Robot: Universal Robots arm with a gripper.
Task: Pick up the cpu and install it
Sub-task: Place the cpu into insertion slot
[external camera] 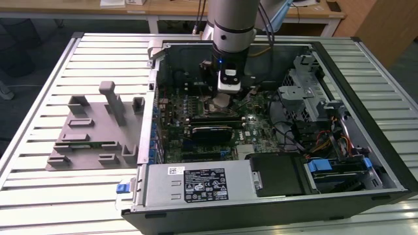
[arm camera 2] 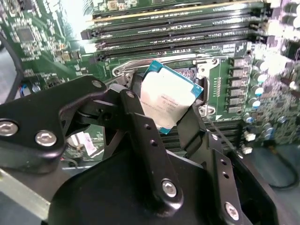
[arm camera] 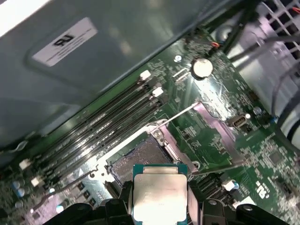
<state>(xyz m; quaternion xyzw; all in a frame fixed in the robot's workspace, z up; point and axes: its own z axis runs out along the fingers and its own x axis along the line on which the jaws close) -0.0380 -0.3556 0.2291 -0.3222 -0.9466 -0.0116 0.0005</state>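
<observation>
Your black claw (arm camera 2: 164, 108) clamps the flat, square, silver-topped cpu (arm camera: 159, 192) by its edges, just above the open black motherboard socket (arm camera: 140, 157). If it goes down skewed, it could bend the pins.

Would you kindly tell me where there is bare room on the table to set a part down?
Bare slatted table lies above and below the grey fixture block, on the exterior view's left of the computer case. Inside the case is crowded: the gripper holds the cpu near the socket, with cables beside.
</observation>
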